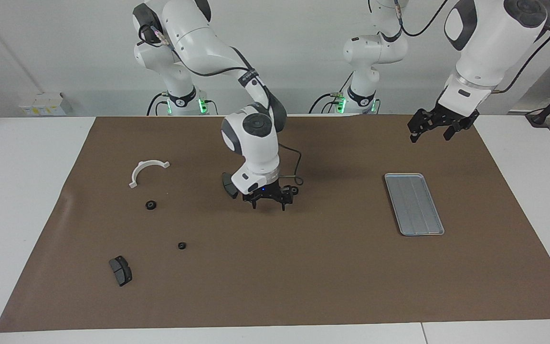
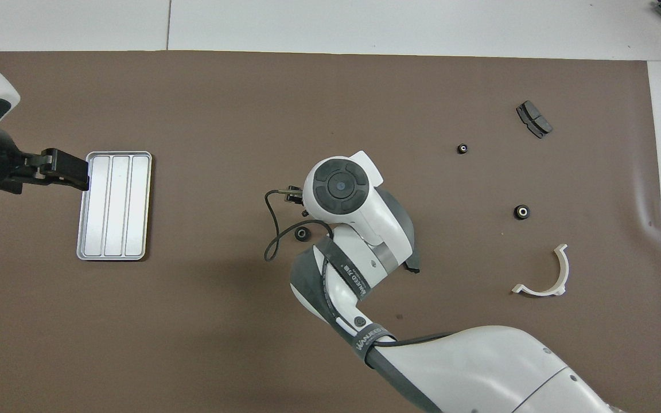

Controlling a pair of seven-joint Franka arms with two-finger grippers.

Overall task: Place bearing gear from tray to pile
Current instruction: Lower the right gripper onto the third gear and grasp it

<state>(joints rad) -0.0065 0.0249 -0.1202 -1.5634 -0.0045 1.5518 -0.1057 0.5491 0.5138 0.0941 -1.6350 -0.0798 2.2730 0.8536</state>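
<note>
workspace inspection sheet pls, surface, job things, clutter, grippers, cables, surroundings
surface: brown paper mat over a white table.
job's things: flat silver-grey grooved metal tray, nothing in it; three small black ring-shaped bearing gears on the mat; white half-ring bracket; dark grey brake pad, a second partly hidden.
clutter: nothing seen.
grippers: left gripper open, raised near the tray; right gripper open, low beside the middle gear.
cables: black loop at right wrist.
surroundings: white wall.
</note>
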